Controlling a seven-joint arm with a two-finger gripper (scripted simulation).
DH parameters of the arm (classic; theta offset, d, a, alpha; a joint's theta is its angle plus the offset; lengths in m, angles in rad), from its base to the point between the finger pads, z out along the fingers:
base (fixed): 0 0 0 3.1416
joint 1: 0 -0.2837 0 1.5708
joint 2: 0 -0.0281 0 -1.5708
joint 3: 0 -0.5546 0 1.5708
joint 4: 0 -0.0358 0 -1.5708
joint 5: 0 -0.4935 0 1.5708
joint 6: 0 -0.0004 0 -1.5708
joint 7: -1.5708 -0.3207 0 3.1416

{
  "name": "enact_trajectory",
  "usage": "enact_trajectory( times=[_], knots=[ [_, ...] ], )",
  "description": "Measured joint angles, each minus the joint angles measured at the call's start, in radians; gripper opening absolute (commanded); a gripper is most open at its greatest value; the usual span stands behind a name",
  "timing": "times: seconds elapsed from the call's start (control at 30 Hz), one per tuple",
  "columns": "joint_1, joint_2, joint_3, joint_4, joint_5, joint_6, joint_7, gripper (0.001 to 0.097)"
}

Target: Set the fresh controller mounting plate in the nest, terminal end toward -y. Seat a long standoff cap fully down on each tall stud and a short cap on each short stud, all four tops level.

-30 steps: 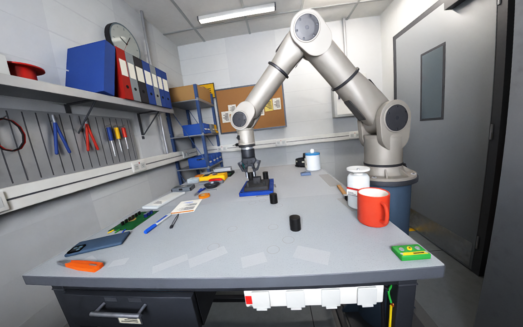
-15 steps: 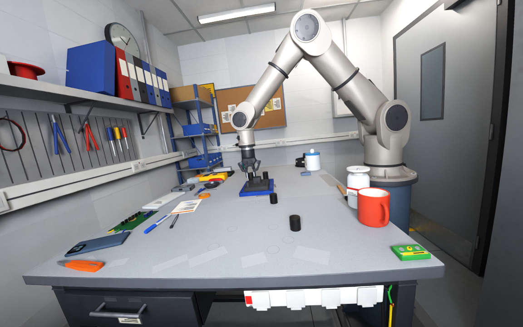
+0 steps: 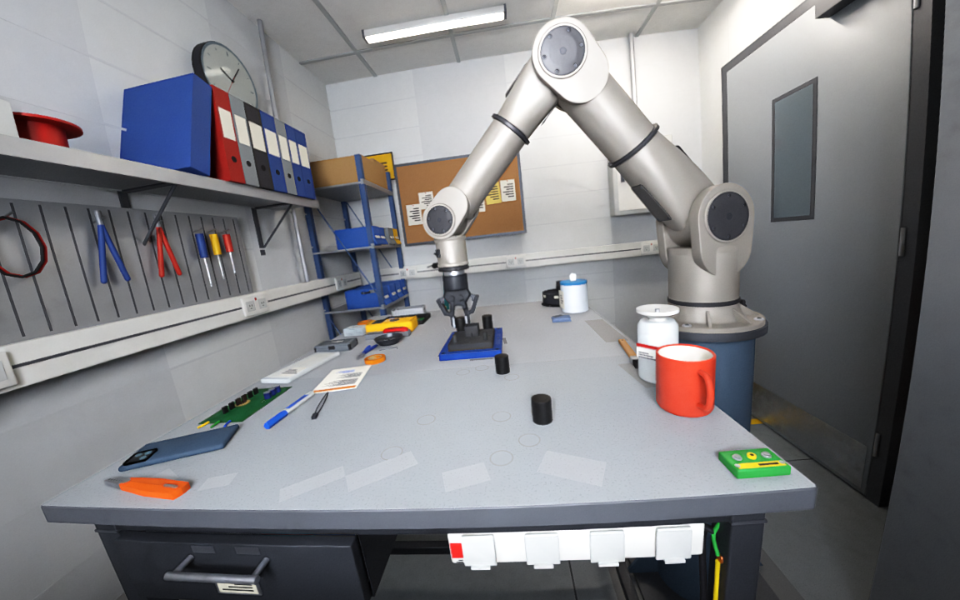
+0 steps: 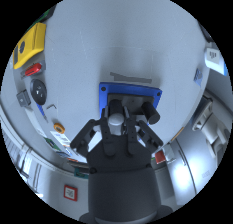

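A dark standoff cap (image 4: 115, 109) stands upright in my gripper (image 4: 116, 115), which grips it by its sides over the far-left part of the grey mounting plate (image 4: 132, 104). The plate lies in the blue nest (image 3: 471, 345) at the middle of the bench. A second cap (image 4: 150, 112) stands on a stud at the plate's right side. Two loose caps stand on the bench on the side toward the bench's front edge, one close to the nest (image 3: 502, 363) and one farther out (image 3: 541, 409). My gripper hides the stud below the held cap.
A red mug (image 3: 685, 379) and a white jar (image 3: 656, 332) stand at the bench's right edge. A yellow meter (image 4: 29, 45), a tape roll (image 4: 59, 128) and small tools lie left of the nest. A phone (image 3: 179, 447) and an orange knife (image 3: 149, 486) lie near the front left.
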Motion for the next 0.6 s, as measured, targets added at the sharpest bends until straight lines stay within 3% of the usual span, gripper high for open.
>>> enact_trajectory(
  times=[0.2,0.6],
  knots=[
    [0.0,0.0,0.0,0.0,0.0,0.0,0.0,0.009],
    [0.0,0.0,0.0,0.0,0.0,0.0,0.0,0.033]
  ],
)
